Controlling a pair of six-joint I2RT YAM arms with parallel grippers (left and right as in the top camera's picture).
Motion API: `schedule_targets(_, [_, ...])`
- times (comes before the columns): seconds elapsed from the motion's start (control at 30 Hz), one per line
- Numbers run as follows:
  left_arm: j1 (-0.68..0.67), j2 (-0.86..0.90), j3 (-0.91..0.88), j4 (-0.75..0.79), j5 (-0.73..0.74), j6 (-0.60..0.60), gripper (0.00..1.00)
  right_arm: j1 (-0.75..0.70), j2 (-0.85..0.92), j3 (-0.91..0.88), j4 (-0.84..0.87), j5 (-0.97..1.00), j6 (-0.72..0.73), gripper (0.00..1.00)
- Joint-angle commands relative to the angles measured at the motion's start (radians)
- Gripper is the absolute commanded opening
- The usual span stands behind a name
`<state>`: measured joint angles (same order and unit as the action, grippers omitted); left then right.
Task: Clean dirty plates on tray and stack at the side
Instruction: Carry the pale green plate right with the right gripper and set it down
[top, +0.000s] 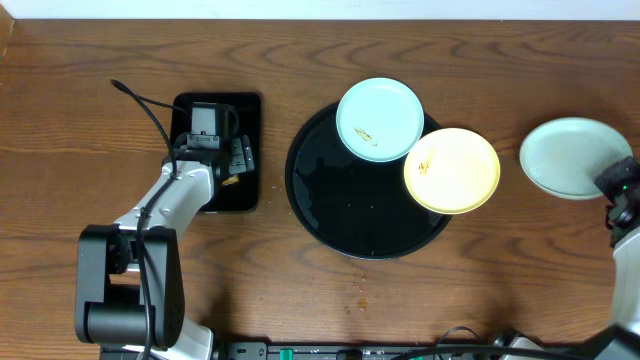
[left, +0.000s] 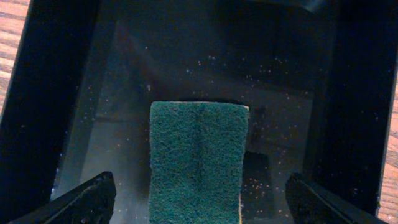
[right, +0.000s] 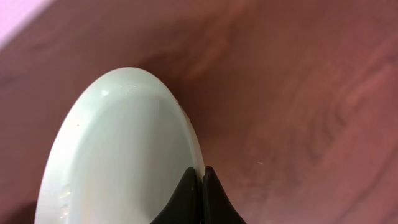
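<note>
Overhead, I see a brown wood-grain surface (top: 90, 90) with a strip of pale wall along the far edge. The round black tray (top: 335, 215) lies in the middle. The mint-blue plate (top: 379, 120) rests face up over the tray's far rim, with a small brown smear near its centre. The yellow plate (top: 452, 170) overlaps the tray's right rim, also face up, with a smear left of centre. A third plate (top: 572, 157) is held in the air over the bare surface at the right, with my right arm (top: 630, 250) at its near-right edge. My left arm (top: 170, 200) reaches over a rectangular black tray (top: 245, 190).

From the left wrist, the left pincer (left: 200, 186) stands wide open over that tray's floor. A green sponge (left: 198, 155) lies between the fingers, its long axis running straight away from the camera.

From the right wrist, the right pincer (right: 200, 186) is closed, its tips together at the third plate's rim. The rim is pinched.
</note>
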<state>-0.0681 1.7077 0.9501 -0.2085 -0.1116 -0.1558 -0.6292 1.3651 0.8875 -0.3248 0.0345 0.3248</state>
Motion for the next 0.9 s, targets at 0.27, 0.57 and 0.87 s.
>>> schedule_targets(0.27, [0.0,0.004,-0.006,0.001,-0.013,0.01,0.87,-0.063,0.219,0.012,0.162,-0.132,-0.061,0.23])
schedule_targets(0.57, [0.0,0.004,-0.006,0.001,-0.013,0.01,0.87,-0.049,0.209,0.135,0.032,-0.499,-0.093,0.73])
schedule_targets(0.87, [0.0,0.004,-0.006,0.001,-0.013,0.01,0.87,0.194,0.209,0.407,-0.447,-0.477,-0.367,0.57])
